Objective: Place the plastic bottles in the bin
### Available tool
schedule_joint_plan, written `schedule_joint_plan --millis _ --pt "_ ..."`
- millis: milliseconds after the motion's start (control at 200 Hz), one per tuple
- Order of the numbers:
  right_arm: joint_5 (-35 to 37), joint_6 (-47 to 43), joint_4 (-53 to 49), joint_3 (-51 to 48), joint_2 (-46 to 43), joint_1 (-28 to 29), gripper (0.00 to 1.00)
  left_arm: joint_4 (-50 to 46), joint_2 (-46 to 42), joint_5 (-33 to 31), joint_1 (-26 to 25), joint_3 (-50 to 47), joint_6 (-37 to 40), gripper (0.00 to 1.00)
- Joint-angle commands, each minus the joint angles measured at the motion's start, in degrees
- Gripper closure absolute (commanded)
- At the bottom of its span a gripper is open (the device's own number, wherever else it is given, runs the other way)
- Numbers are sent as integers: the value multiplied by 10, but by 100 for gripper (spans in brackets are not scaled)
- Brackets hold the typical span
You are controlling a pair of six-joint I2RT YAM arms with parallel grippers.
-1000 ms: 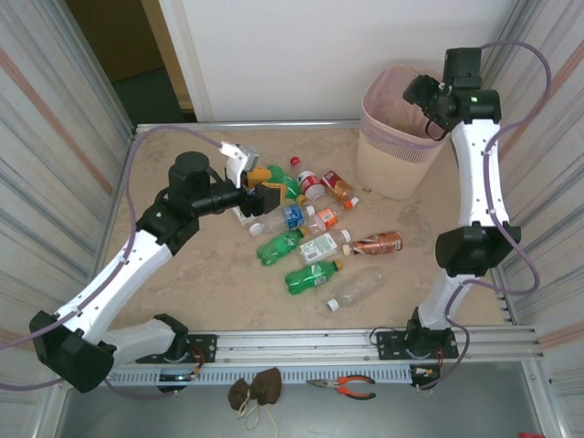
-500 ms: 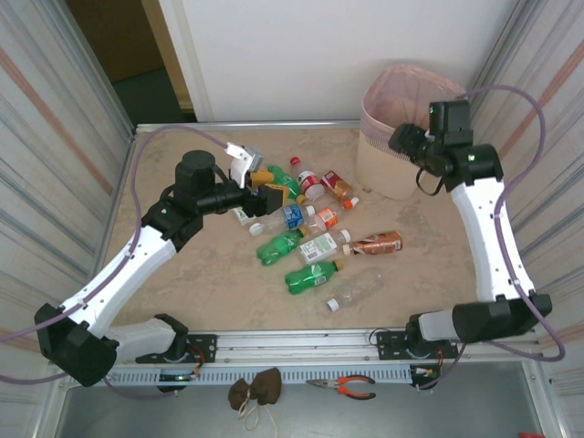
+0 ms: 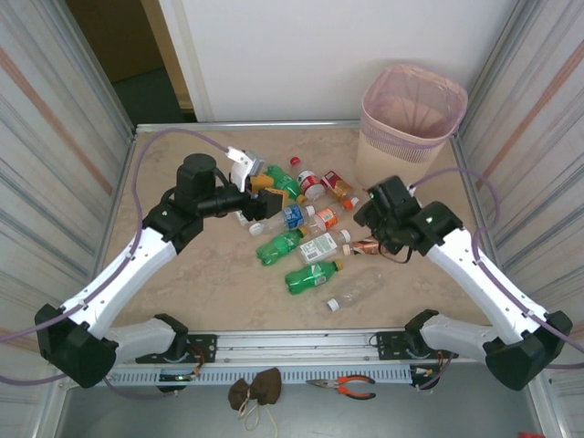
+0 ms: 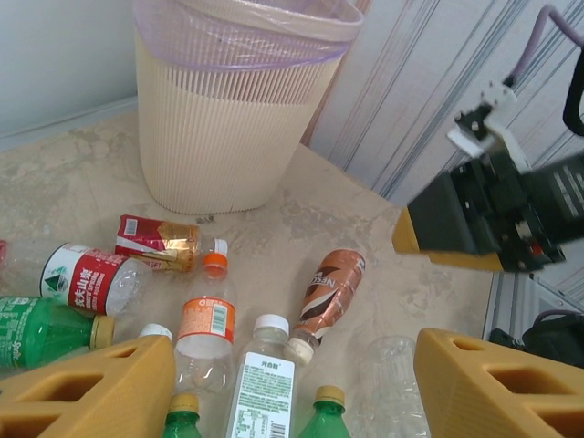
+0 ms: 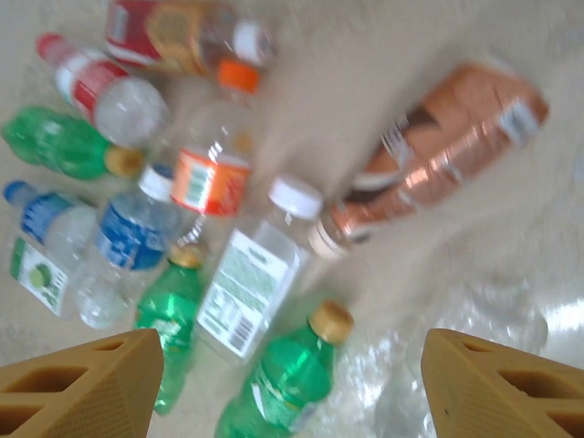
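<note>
Bottles [image 3: 318, 246] lay clustered mid-table short of the bin [image 3: 392, 162], and your right gripper [image 5: 292, 363], jaws apart and empty as on the left gripper [image 4: 294, 365], hung nearest the copper bottle [image 5: 447, 146], which lay slantwise ahead toward its right finger.

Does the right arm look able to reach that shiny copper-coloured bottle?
Probably yes. The right end effector hangs open well above the table, and the copper bottle lies just ahead of it, with nothing on top and bare surface beside it.

Bottles [image 3: 315, 276] crowd mid-table; bare tabletop [image 3: 219, 283] front-L; bin [image 3: 401, 160] blocks rear-R.
</note>
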Motion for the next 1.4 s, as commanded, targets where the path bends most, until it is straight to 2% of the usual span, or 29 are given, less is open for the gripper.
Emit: schedule_joint_plan --millis 0,255,356,777,922,1132,1398 --pt "12 148 -39 -45 -25 45 27 -14 -22 2 1 -14 25 30" --pt "-3 308 -33 -145 -73 152 28 -7 -40 -1 1 -48 33 30" --pt "-12 342 -33 -165 -73 173 28 -2 -46 -2 1 -61 34 30" --pt "-46 391 59 -236 -59 183 24 -3 -43 11 2 -65 49 30" --pt "-59 398 85 -253 -30 183 22 -1 -40 12 3 -69 52 29" --pt "-78 425 135 -297 -19 186 22 2 -26 38 11 -67 51 29" --pt "-79 437 170 -317 5 184 25 0 -30 35 15 -73 53 29"
